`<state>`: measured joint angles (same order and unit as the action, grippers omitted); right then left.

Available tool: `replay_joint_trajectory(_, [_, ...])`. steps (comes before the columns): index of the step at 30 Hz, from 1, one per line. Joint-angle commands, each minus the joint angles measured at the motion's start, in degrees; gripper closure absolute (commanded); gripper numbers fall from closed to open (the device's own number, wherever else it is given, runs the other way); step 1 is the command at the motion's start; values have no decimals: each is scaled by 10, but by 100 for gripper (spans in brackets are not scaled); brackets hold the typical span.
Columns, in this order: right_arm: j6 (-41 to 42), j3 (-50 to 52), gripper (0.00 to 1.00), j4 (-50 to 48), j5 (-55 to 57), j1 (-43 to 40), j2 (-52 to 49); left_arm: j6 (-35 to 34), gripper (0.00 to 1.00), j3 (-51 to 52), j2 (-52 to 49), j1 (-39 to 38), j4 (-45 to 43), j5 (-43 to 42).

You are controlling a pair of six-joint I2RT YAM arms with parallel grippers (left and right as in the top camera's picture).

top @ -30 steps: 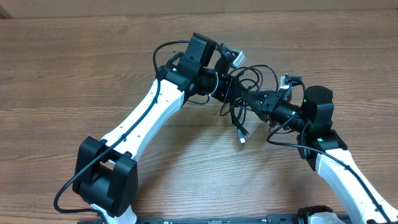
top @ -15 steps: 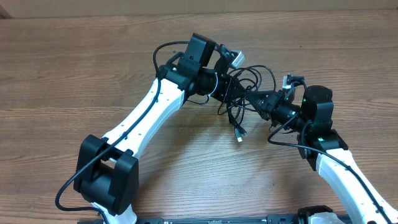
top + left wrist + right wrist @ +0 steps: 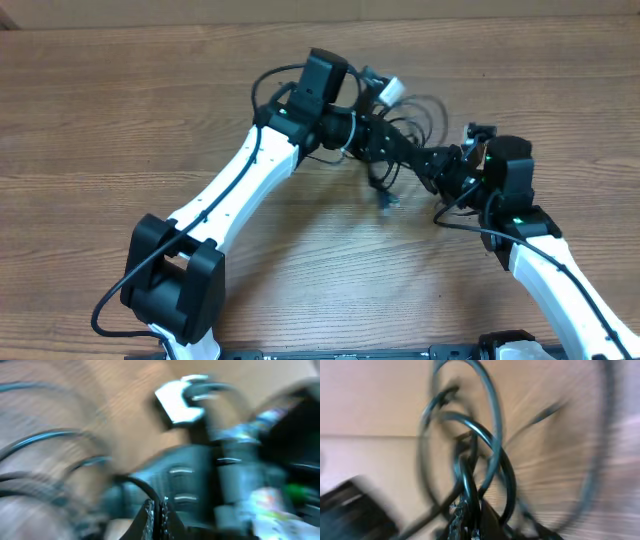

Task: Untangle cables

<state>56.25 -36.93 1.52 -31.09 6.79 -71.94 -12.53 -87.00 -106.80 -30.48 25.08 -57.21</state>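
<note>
The cables (image 3: 383, 180) hang knotted above the bench (image 3: 120, 110), right of centre and far, strung between both end effectors. The right end effector (image 3: 467, 516) pinches a loop; the left end effector (image 3: 156, 511) seems clamped on a strand (heavy blur). The knot's long axis runs far-right to near-left — equally near both — a plug (image 3: 388, 201) dangling below.

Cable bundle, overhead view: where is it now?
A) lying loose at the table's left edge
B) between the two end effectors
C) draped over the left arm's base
B: the cable bundle sits between the left end effector and the right end effector, which meet near mid-table.
</note>
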Motion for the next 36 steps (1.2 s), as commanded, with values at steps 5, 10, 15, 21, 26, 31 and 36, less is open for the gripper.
replay_joint_trajectory(5, [-13, 13, 96, 10, 47, 3, -12, -19, 96, -22, 26, -17, -35, -148])
replay_joint_trajectory(10, [-15, 13, 96, 10, 45, 3, -12, -19, 96, -22, 26, -17, -35, -148])
replay_joint_trajectory(15, [-28, 13, 96, 17, 47, 3, -12, -21, 96, -22, 26, -14, -48, -149])
replay_joint_trajectory(21, [-45, 13, 96, 47, 70, 3, -12, -38, 96, -22, 26, 23, -78, -183])
replay_joint_trajectory(26, [-45, 13, 67, 55, 80, 2, -12, -53, 96, -22, 26, 63, -78, -193])
replay_joint_trajectory(31, [-45, 13, 21, 55, 80, 2, -12, -59, 96, -22, 26, 92, -78, -193])
replay_joint_trajectory(36, [-45, 13, 4, 55, 80, 2, -12, -59, 96, -22, 26, 93, -78, -193])
